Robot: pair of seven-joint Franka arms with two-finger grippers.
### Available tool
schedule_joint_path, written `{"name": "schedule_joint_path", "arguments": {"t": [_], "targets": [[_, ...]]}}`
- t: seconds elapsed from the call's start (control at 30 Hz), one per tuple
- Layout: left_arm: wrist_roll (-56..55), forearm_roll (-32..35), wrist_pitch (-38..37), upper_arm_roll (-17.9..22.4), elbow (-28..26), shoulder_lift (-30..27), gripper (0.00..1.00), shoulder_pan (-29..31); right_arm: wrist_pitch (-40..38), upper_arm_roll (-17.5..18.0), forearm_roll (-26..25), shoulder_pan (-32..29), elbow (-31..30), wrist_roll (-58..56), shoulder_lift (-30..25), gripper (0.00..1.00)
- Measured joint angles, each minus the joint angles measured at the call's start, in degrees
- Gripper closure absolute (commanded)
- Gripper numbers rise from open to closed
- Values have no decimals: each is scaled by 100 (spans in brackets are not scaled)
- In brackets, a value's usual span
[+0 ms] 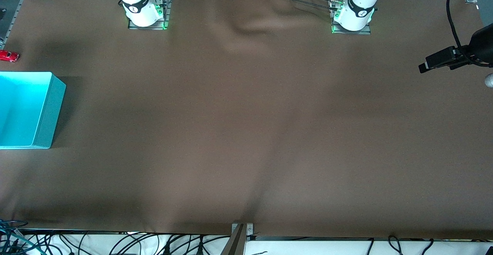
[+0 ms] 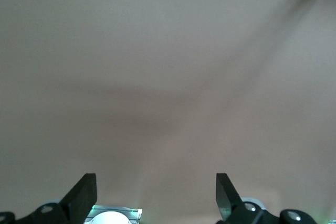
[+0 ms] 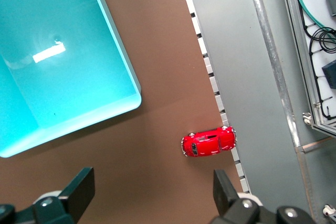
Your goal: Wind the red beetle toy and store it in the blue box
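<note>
Lying on its wheels at the very edge of the table (image 1: 246, 131), at the right arm's end, the red beetle toy (image 1: 8, 56) rests on the brown cloth, partly over the cloth's border as the right wrist view shows it (image 3: 209, 141). The blue box (image 1: 46, 108) stands on the same end of the table, nearer to the front camera than the toy and a little apart from it; its cyan inside (image 3: 58, 61) holds nothing.

The right gripper (image 3: 149, 190) hangs in the air over the strip of cloth between the toy and the box, its jaws spread wide and gripping nothing. The left gripper (image 2: 156, 195) waits above bare brown cloth near its own base, jaws also wide apart and empty.
</note>
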Motion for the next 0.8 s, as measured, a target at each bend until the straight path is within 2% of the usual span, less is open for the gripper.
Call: {"name": "schedule_joint_path", "arguments": {"t": [0.37, 0.8], "targets": [[0, 0, 0, 0, 2, 0, 0, 9, 252, -2, 926, -292, -1, 0, 425, 0], [0, 0, 0, 0, 4, 0, 0, 11, 589, -6, 1183, -673, 0, 330, 647, 0]]}}
